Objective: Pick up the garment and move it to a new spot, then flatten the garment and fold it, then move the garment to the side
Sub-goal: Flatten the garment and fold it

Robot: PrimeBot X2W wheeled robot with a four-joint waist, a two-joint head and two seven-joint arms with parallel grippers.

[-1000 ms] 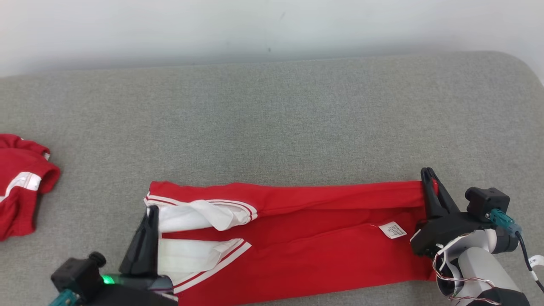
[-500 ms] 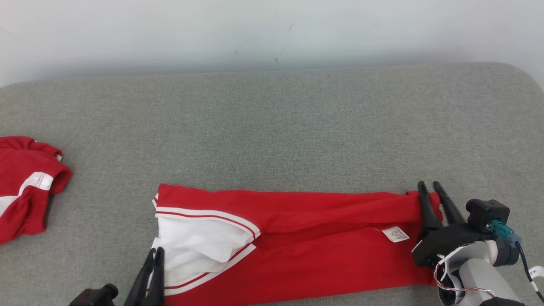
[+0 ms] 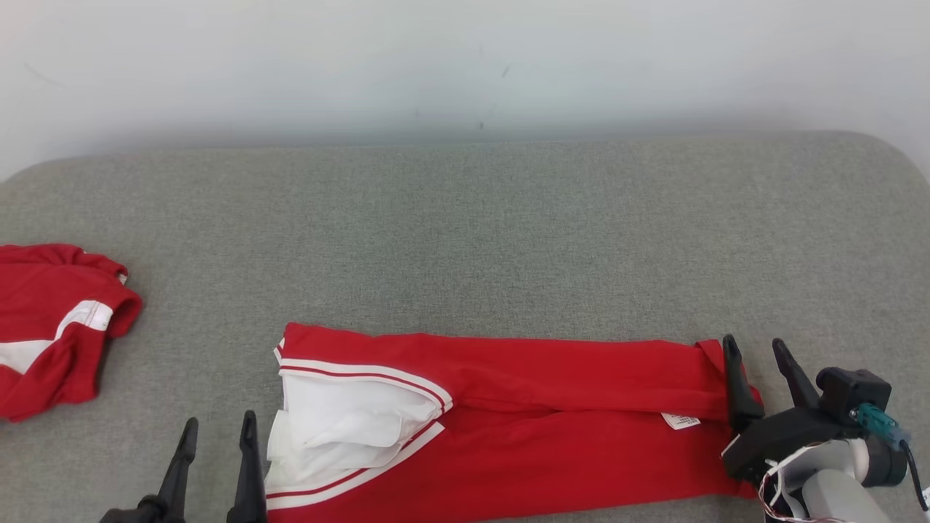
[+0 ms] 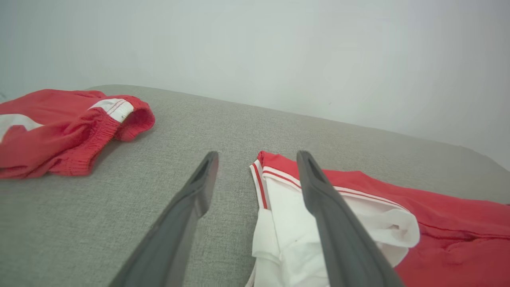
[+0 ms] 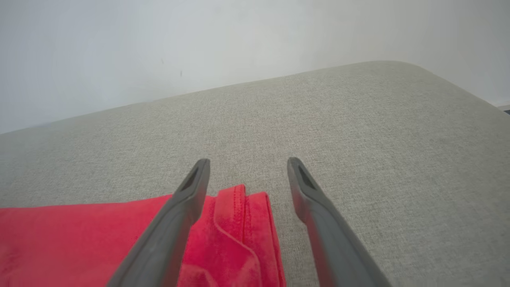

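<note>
Head view: garment (image 3: pixel 552 436) between left hand (image 3: pixel 220 418), right hand (image 3: pixel 752 340) (seemingly empty).

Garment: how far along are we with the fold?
Done: the garment lies flat on the grey cushion, folded lengthwise into a long strip. In hand: nothing; the left gripper and right gripper stand open at its ends. Left: probably folding it shorter, then moving it aside.

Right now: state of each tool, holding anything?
Left tool: open, holding nothing, at the garment's white end.
Right tool: open, holding nothing, at the garment's red end.
</note>
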